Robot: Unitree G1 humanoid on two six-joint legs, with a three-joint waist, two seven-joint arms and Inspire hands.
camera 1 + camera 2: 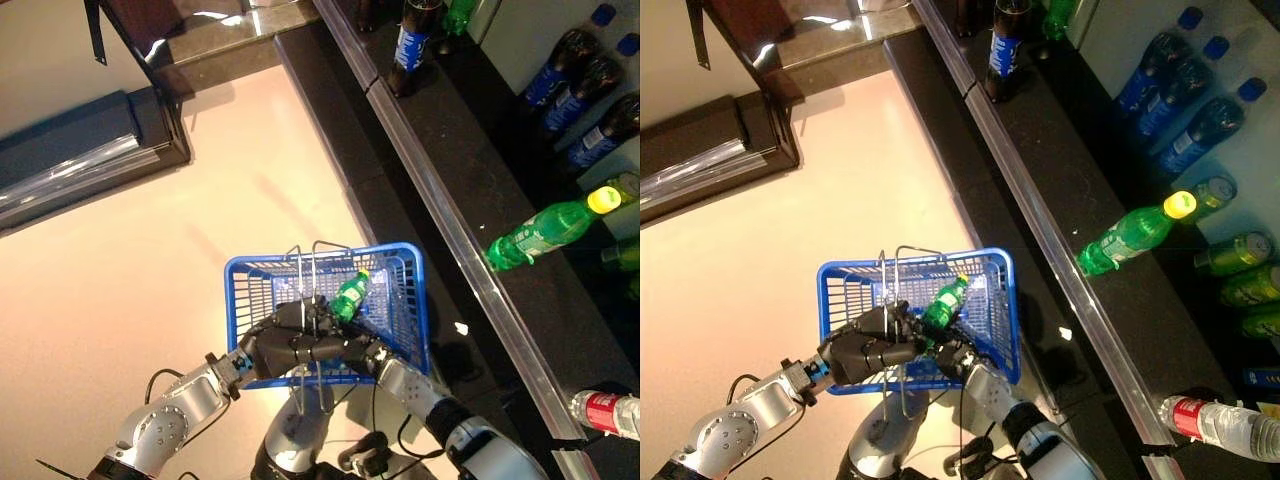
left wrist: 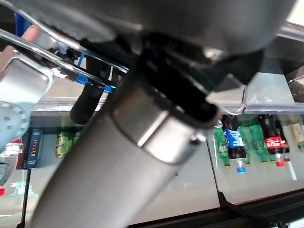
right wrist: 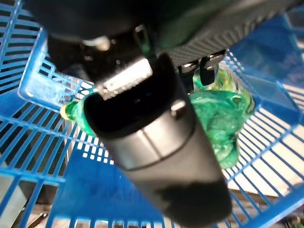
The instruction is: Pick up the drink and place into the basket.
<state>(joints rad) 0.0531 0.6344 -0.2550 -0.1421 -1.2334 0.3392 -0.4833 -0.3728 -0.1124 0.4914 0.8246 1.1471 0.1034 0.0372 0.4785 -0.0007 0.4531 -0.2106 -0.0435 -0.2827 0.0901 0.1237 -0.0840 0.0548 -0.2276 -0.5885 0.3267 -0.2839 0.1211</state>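
Note:
The blue basket (image 1: 418,300) hangs in front of me, off the floor. My left hand (image 1: 272,347) is shut on its thin wire handles (image 1: 318,262). My right hand (image 1: 348,350) reaches into the basket beside the left hand and is open beside a small green drink bottle (image 1: 351,295) with a yellow cap. The bottle is tilted, cap end up, within the basket's walls. In the right wrist view the green bottle (image 3: 223,126) lies behind the thumb (image 3: 152,137), with blue basket mesh (image 3: 33,133) all around it.
A dark shelf with a metal front rail (image 1: 450,200) runs along the right. On it lie a large green bottle (image 1: 545,232), dark bottles with blue labels (image 1: 580,90) and a red-labelled bottle (image 1: 605,412). A dark-framed stand (image 1: 90,150) sits at the upper left.

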